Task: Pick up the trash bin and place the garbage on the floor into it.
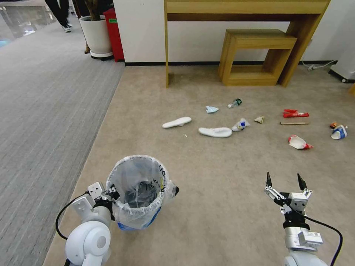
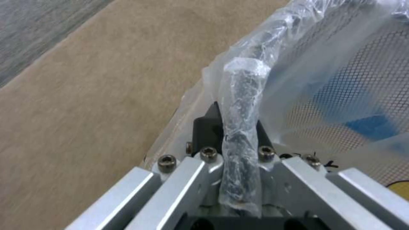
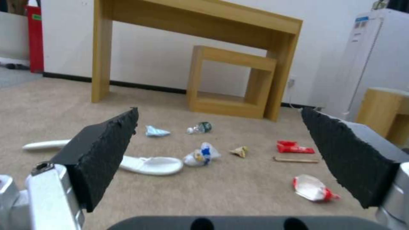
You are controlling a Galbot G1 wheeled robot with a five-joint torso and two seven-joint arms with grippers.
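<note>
- Bin (image 1: 138, 192): nearest item, at about 7 o'clock in the head view, upright, mouth open. White bag liner folded over the rim, blue print at the base. Inside, crumpled liner only as far as can be seen; mesh wall shows through the plastic in the left wrist view (image 2: 341, 83).
- Left gripper (image 1: 109, 194): at the bin's 9 o'clock side, fingers pinched on the bag-wrapped rim (image 2: 241, 105). Arm comes up from the lower left corner.
- Right gripper (image 1: 286, 181): at about 5 o'clock, above bare carpet (image 1: 222, 184), fingers spread wide and pointing forward, nothing between them. Pads (image 3: 100, 153) frame the litter in the right wrist view.
- Garbage, mid-distance, on the carpet, all well apart from the bin:
  - red-white cup (image 1: 299, 142), crushed, at 2 o'clock, nearest the right gripper;
  - slipper (image 1: 215, 132) at 12 o'clock, blue-white wrapper (image 1: 240, 125) just beside its right end;
  - second slipper (image 1: 176, 122) at 11 o'clock;
  - blue-white cup (image 1: 338, 132) at 3 o'clock, near the frame edge;
  - stick (image 1: 294, 123), red packet (image 1: 294, 113) just beyond it;
  - small tan wrapper (image 1: 259, 119);
  - mask (image 1: 211, 109) and bottle (image 1: 235, 103), farthest.
- Wooden desk (image 1: 244, 7) with a stool (image 1: 259, 55) under it, against the wall at 12 o'clock.
</note>
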